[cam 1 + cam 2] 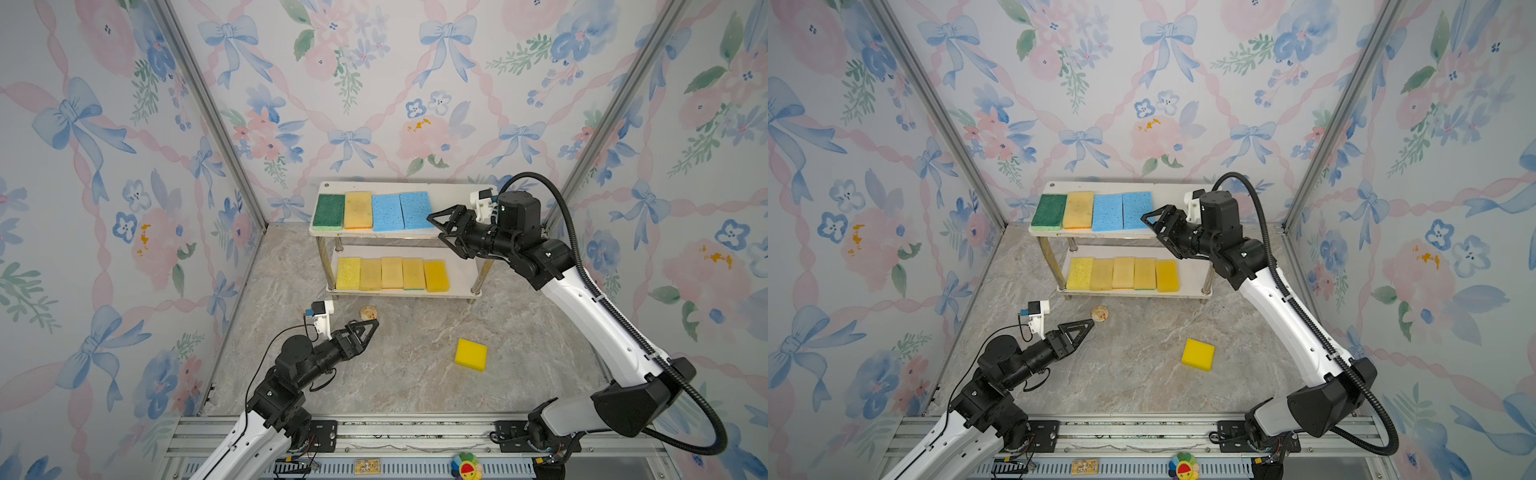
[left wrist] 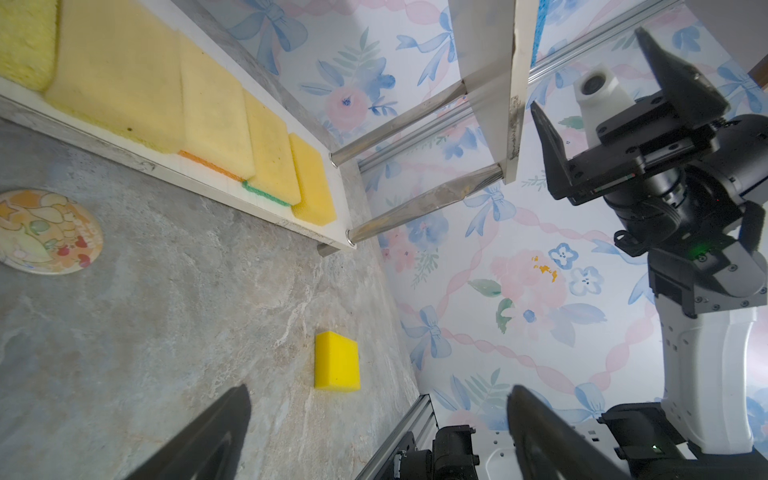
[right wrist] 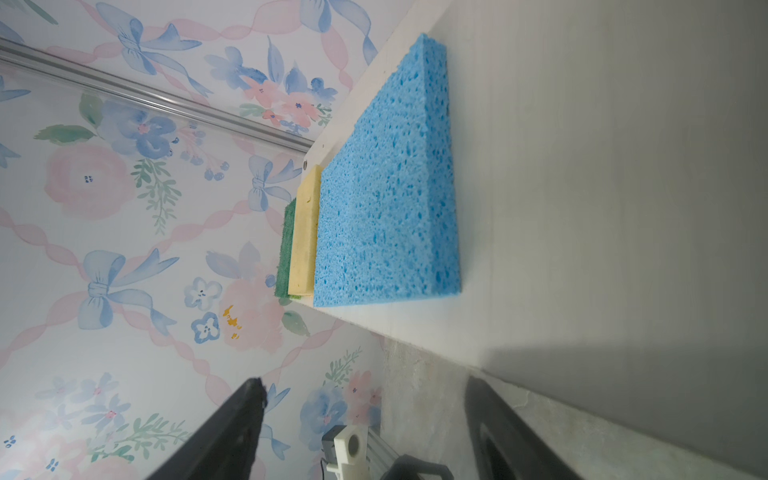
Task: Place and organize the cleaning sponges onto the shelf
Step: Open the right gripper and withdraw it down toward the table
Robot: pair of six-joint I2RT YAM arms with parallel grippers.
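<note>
My left tool hangs spread and empty, well before the shelf. One loose yellow sponge lies on the bench, nearer the shelf. Five yellow sponges sit on its low board, four more sponges on top. My right tool is spread, empty, just beside the end blue sponge.

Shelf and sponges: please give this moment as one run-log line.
shelf top: four sponges | lower: five yellow sponges | table: bright yellow sponge loose | right pincer open, empty, beside top row | left pincer open, empty
</note>
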